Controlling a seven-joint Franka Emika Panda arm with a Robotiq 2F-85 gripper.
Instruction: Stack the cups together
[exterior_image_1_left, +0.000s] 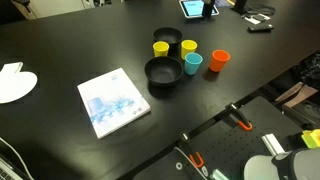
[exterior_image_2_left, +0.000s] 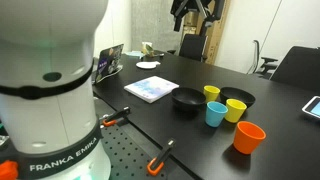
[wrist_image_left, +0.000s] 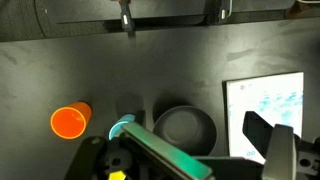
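Four small cups stand close together on the black table: two yellow (exterior_image_1_left: 161, 47) (exterior_image_1_left: 189, 46), a teal-blue one (exterior_image_1_left: 193, 63) and an orange one (exterior_image_1_left: 219, 60). In an exterior view they show as yellow (exterior_image_2_left: 212, 93) (exterior_image_2_left: 236, 109), teal-blue (exterior_image_2_left: 216, 114) and orange (exterior_image_2_left: 249, 137). All stand apart and upright. My gripper (exterior_image_2_left: 191, 11) hangs high above the table, open and empty. In the wrist view the gripper (wrist_image_left: 192, 128) looks down on the orange cup (wrist_image_left: 70, 123) and the teal-blue cup (wrist_image_left: 121, 127), which is partly hidden by a finger. The yellow cups are mostly hidden there.
Two wider black bowls (exterior_image_1_left: 164, 73) (exterior_image_1_left: 168, 38) sit beside the cups. A blue-and-white book (exterior_image_1_left: 113, 100) lies on the table near them. A white object (exterior_image_1_left: 14, 82) lies at the table's edge, and a tablet (exterior_image_1_left: 192, 8) stands at the back.
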